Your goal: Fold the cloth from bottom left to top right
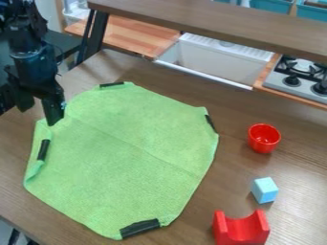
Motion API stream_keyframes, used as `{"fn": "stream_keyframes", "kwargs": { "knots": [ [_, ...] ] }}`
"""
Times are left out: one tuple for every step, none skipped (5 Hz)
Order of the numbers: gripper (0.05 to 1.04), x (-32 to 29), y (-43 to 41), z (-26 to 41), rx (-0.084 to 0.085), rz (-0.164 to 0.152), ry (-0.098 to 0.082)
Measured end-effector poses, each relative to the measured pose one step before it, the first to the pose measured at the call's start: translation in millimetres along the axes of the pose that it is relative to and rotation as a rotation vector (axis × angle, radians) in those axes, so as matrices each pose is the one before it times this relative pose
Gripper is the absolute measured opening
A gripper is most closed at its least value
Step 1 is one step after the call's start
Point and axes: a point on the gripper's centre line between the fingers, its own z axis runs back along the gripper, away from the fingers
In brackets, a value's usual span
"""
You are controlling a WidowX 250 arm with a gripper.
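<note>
Fingers (53,110): set well apart, with nothing gripped between. Pointing down at the upper-left edge of the cloth (127,153) in the camera view; contact with the cloth not determinable. Directly above the fingers, black arm (32,60).

Below and to the right of the fingers, green cloth, spread mostly flat on the table (239,112), with a diagonal crease running from near the fingers toward the lower right. Just below the fingers, a narrow turned-up fold along the cloth's left edge, with a dark strip (43,150) alongside. Three more dark strips at the cloth's edges: one above and right of the fingers (112,84), one far right of the fingers (211,123), one far below and right of the fingers (140,228).

Well apart from the fingers, past the cloth's right side, from nearest to farthest: red cup (263,139), upright; light blue block (264,190); red piece (241,232) with a curved notch in the top. Beyond the table, above and right of the fingers: wooden counter (134,38), white sink (223,60), stove (300,76). Across these, brown shelf (223,24).
</note>
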Motion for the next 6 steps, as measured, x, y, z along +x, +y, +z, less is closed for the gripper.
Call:
{"fn": "stream_keyframes", "kwargs": {
  "knots": [
    [1.001, -3.25, -3.92, -8.35, -0.0191, 0.0033, 0.0231],
    [1.001, -7.42, 0.17, -9.39, -0.0363, 0.1197, -0.0625],
    [1.000, -5.92, 6.32, 0.32, 0.0029, 0.0833, -0.0607],
    [1.000, -6.20, 2.81, -6.84, -0.0054, 0.0702, -0.0366],
    [1.000, 1.17, 2.82, -2.01, 0.0093, 0.0286, -0.0339],
    [1.000, 1.16, -0.03, -6.67, -0.0077, 0.0341, -0.0284]
  ]
}}
